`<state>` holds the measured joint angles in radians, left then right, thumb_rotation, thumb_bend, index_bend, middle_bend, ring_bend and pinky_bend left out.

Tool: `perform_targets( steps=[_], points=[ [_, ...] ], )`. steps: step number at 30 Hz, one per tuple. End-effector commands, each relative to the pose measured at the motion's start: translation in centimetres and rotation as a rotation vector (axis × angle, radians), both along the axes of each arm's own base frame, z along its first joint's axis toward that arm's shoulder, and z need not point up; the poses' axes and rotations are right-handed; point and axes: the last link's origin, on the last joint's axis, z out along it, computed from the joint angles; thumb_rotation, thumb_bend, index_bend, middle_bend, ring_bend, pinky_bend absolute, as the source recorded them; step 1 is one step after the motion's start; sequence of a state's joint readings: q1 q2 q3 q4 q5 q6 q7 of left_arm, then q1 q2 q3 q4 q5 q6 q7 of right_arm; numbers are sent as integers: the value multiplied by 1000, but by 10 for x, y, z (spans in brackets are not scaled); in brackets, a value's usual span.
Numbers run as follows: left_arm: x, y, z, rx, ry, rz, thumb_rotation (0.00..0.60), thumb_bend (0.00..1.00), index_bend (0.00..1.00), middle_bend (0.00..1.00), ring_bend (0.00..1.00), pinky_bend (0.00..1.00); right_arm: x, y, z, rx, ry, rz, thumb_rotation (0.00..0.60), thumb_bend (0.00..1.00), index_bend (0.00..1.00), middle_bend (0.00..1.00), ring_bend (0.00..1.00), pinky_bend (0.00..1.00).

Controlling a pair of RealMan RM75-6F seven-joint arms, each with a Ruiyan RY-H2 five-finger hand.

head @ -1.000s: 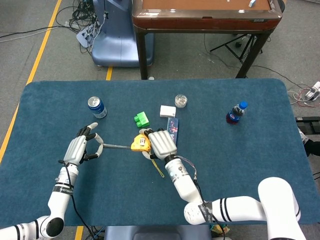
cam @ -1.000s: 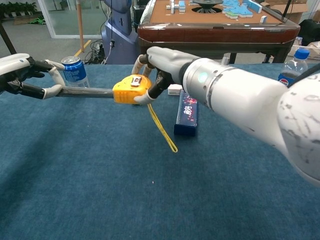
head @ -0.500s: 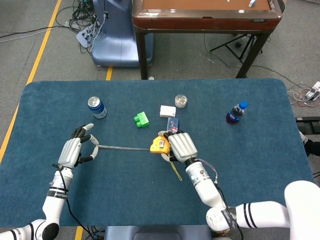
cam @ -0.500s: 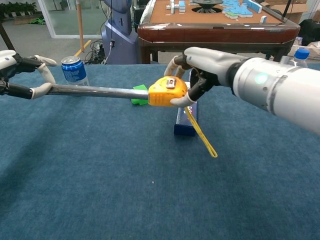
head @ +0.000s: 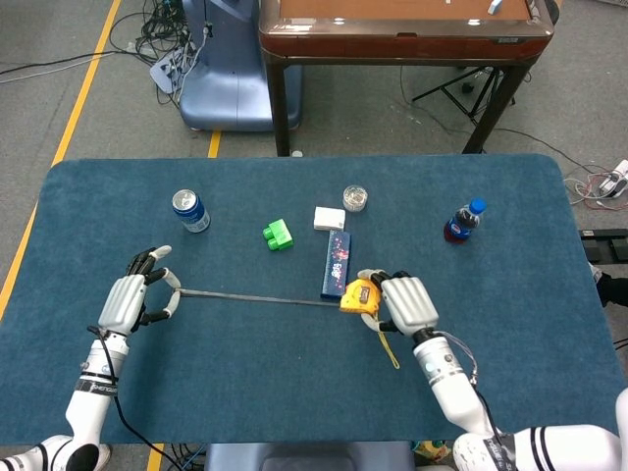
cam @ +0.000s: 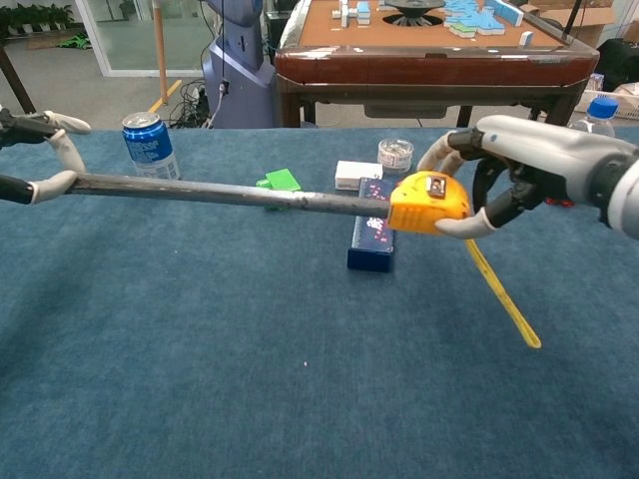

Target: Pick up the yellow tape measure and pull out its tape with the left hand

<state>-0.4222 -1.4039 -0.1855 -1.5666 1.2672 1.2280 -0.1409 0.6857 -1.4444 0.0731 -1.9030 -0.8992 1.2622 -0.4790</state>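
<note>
One tape measure point(head: 359, 295), can point(head: 190, 210), bottle point(head: 461, 222), green block point(head: 278, 235), white box point(head: 329, 218), blue box point(head: 337, 264), perhaps one jar point(head: 355, 199).

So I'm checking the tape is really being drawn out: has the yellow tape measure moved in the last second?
Yes. The yellow tape measure has moved rightward in the head view, from below the green block to right of the dark blue box.

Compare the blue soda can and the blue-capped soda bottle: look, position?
The blue soda can is short and metal with a silver top; the blue-capped soda bottle is taller, clear plastic holding dark liquid. The can stands on the table's left side, near the left hand; the bottle stands on the right side, beyond the right hand. Both are upright and untouched.
</note>
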Motion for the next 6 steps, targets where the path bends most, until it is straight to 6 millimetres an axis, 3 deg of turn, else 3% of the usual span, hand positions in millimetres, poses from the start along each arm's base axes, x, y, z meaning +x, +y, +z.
perform_targets(
  steps=[1, 6],
  points=[
    [-3, -1, 3, 2, -2, 7, 600, 446, 604, 124, 2, 0, -10, 5, 4, -3, -6, -16, 600, 724, 625, 595, 492, 276],
    [-5, -2, 7, 6, 0, 16, 600, 445, 602, 124, 2, 0, -15, 6, 5, -4, -16, -25, 600, 724, 627, 596, 492, 276]
  ],
)
